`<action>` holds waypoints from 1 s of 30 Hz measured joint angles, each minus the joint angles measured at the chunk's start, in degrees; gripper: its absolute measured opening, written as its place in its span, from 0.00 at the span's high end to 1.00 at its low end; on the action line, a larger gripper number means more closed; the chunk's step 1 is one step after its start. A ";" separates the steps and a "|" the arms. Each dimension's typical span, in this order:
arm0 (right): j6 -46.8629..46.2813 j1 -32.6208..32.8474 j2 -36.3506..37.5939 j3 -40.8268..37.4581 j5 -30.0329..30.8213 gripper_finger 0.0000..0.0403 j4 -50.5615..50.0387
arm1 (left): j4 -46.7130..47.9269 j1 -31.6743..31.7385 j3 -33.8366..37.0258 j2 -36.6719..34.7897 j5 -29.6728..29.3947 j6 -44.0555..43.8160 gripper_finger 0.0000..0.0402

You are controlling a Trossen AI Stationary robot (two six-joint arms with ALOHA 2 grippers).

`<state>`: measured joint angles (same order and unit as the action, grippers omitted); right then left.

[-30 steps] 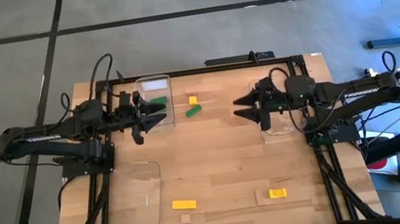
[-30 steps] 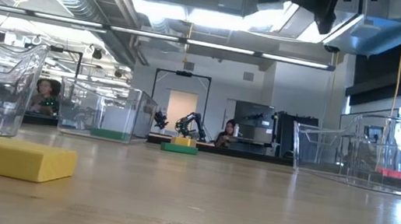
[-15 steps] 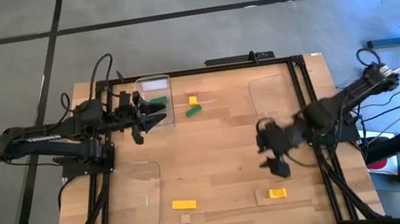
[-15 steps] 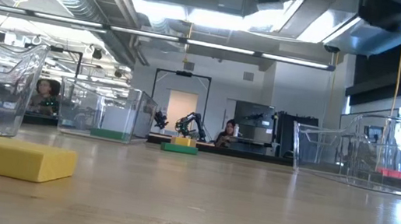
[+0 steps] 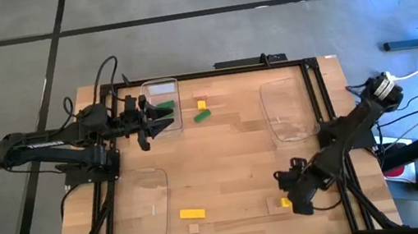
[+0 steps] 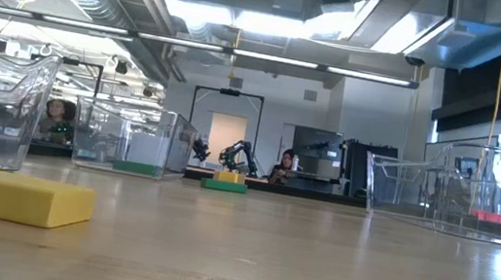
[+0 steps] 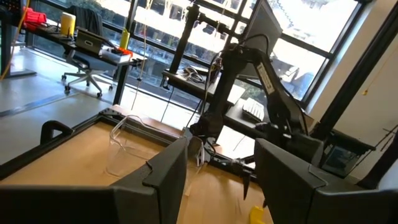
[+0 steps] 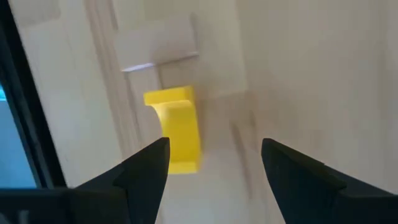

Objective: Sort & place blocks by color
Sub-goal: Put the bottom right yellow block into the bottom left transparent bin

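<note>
Right tool (image 5: 289, 194) open above blocky yellow brick (image 8: 177, 130), smooth wooden table (image 5: 232, 163)

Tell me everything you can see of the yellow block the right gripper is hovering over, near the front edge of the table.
The small yellow block is a bright, smooth, plastic-looking brick, oblong, with a notch or step at one end. It lies flat on the light wooden table near the front edge, right of centre. A pale tan wooden block sits right beside its notched end; contact is unclear. The right gripper hangs above it, fingers open, not touching it. From overhead the arm hides most of it.
</note>
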<state>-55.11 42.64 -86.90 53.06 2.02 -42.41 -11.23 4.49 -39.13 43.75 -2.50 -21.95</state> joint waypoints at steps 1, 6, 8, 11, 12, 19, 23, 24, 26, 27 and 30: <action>-0.17 0.37 -0.92 0.00 -0.08 0.36 0.91 | -0.01 0.00 0.00 0.00 -0.01 0.01 0.56; -0.36 1.77 -4.83 -0.02 -1.99 0.36 5.03 | -0.01 0.00 0.00 0.00 -0.02 0.01 0.56; -0.33 2.49 -6.32 -0.02 -3.87 0.36 5.93 | -0.01 0.00 0.00 0.00 -0.02 0.01 0.56; -0.30 3.60 -7.81 -0.02 -5.13 0.36 7.15 | 0.01 0.00 0.00 0.00 -0.02 0.01 0.56; -0.28 3.88 -8.28 -0.02 -5.13 0.36 7.15 | -0.01 0.00 0.00 0.00 -0.02 0.03 0.56; -1.76 4.21 -11.69 0.11 -4.57 0.36 7.01 | -0.01 0.00 0.00 0.00 -0.04 0.04 0.56; -1.71 4.25 -12.56 0.22 -3.43 0.36 6.92 | -0.01 0.00 0.00 0.00 -0.07 0.04 0.56; -1.73 4.25 -12.58 0.20 -3.33 0.36 6.95 | -0.01 0.00 0.00 0.00 -0.07 0.04 0.56; -1.71 4.29 -12.59 0.17 -2.75 0.37 6.95 | -0.01 0.00 0.00 0.00 -0.07 0.04 0.56; -1.75 4.30 -12.60 0.16 -2.52 0.38 6.93 | -0.01 0.00 0.00 0.00 -0.07 0.04 0.56; -1.75 4.28 -12.65 0.11 -2.10 0.45 6.67 | -0.01 0.00 0.00 0.00 -0.22 0.04 0.56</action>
<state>-56.86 46.92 -99.55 53.17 -0.09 -35.74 -11.24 4.49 -39.13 43.75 -2.72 -21.90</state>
